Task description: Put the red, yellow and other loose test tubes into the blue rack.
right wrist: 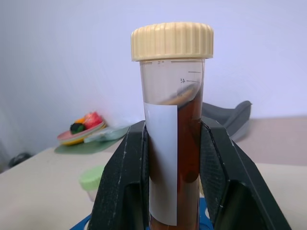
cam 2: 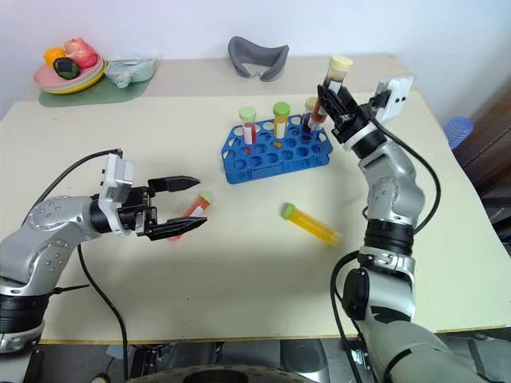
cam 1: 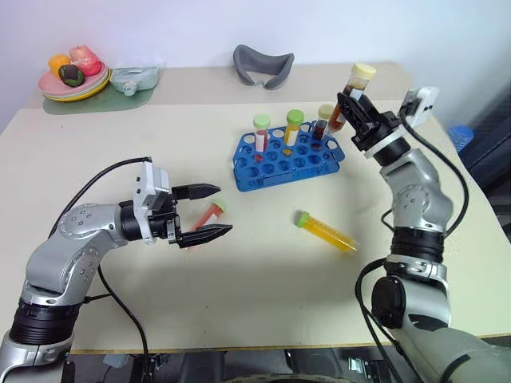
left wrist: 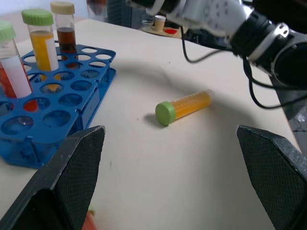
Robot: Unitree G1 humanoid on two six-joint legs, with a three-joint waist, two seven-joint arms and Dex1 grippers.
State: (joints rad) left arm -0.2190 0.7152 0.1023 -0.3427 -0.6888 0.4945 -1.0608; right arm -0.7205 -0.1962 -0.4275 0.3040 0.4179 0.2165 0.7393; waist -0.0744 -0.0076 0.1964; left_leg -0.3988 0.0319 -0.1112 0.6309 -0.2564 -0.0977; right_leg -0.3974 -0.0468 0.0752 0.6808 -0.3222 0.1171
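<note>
Left gripper (cam 1: 209, 212) sat nearest us, held well above the table (cam 1: 96, 167), pointing level toward the right with fingers (left wrist: 72, 177) spread wide and nothing between them. A red tube (cam 1: 207, 215) with a green cap lay on the table below the fingertips, in the gap between the two as seen from the head; neither finger touched it.

Yellow tube (cam 1: 327, 233), green cap, lay flat on the table between the arms, in front of the rack (cam 1: 287, 159) and well apart from both grippers. Its cap end pointed toward the left gripper.

Right gripper (cam 1: 349, 106) was raised above the rack's right end, angled up, fingers (right wrist: 122, 182) clamped on a brown tube (right wrist: 173, 143) with a cream cap. The tube stood roughly upright in the grip, cap on top, white label strip facing the wrist camera. It was clear of the rack, not yet seated.

The blue rack stood mid-table, far side. It held three tubes upright along its back rows: a red-and-white one (cam 1: 261, 134) with a green cap, a yellow one (cam 1: 293, 128) with a green cap, and a dark one (cam 1: 323, 121) with a cream cap, closest to the right gripper. The other holes looked open.

Back edge of the table had a plate of toy food (cam 1: 73, 76) in the left corner and a grey curved piece (cam 1: 263, 65) behind the rack.
</note>
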